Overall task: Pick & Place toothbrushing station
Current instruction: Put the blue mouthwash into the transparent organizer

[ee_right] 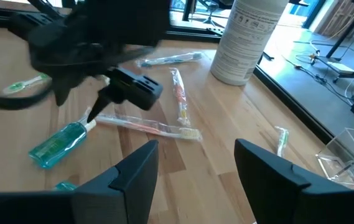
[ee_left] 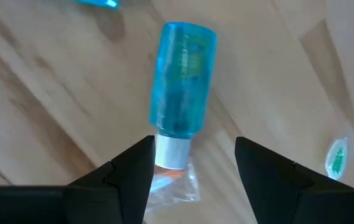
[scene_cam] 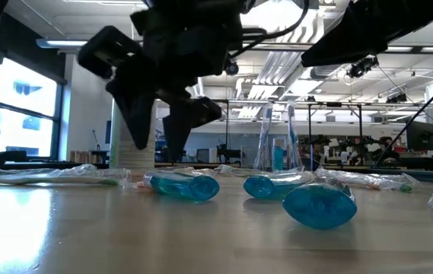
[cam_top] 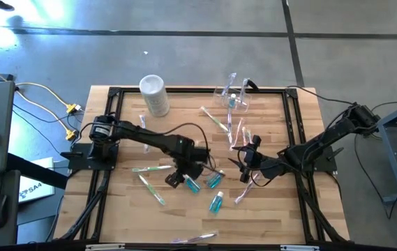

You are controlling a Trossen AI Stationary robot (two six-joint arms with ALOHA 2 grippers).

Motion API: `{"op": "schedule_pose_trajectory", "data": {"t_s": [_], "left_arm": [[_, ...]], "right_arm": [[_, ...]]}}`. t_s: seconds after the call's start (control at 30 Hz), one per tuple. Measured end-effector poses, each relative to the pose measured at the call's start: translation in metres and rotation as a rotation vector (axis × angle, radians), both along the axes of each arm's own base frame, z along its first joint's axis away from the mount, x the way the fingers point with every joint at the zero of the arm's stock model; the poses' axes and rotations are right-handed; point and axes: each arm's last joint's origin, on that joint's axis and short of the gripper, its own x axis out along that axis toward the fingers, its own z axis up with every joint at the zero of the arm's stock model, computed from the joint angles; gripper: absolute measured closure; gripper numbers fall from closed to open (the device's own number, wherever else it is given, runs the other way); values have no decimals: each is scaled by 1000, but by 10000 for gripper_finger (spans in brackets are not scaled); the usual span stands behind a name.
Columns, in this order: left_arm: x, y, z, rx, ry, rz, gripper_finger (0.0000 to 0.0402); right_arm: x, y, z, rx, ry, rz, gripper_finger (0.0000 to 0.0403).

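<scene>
Although the left tool (cam_top: pixel 182 176) hung low over a blue bottle (ee_left: pixel 181 93) near the middle of the wooden surface (cam_top: pixel 114 216), its fingers were spread and held nothing; the bottle's white cap lay between them. The right tool (cam_top: pixel 243 159) waited just right of centre, likewise parted and empty.

The toothbrushing station (cam_top: pixel 231 97) stood near the far edge of the surface, well apart from both tools, with a brush or two upright in it. Being thin-walled clear plastic, it would likely prove light, stiff yet easily cracked, and slick to the fingers; a gentle pinch across one wall near the rim seemed the safest hold, kept level so the contents did not spill.

Wrapped toothbrushes (cam_top: pixel 215 120) and two more blue bottles (cam_top: pixel 216 203) lay scattered over the boards, and a whitish cylindrical container (cam_top: pixel 153 94) stood at the far edge. Beyond was a large workshop with windows, ceiling lights and cluttered benches.
</scene>
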Motion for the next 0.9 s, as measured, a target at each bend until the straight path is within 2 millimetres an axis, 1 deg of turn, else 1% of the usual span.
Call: {"op": "schedule_pose_trajectory", "data": {"t_s": [0.13, 0.23, 0.5, 0.7, 0.9], "left_arm": [[-1, 5, -10, -76, -28, -29, 185], [-4, 7, -16, -94, -17, -29, 185], [-3, 7, -16, -92, -39, -59, 185], [-5, 7, -21, -92, -35, -47, 185], [-7, 8, -13, -65, -49, -34, 185]], "right_arm": [[0, 0, 0, -13, 2, 3, 199], [0, 0, 1, -9, -3, 2, 199], [1, 0, 1, 12, -18, -4, 199], [1, 1, 2, 16, -20, 2, 199], [1, 1, 2, 5, -17, 7, 199]]}}
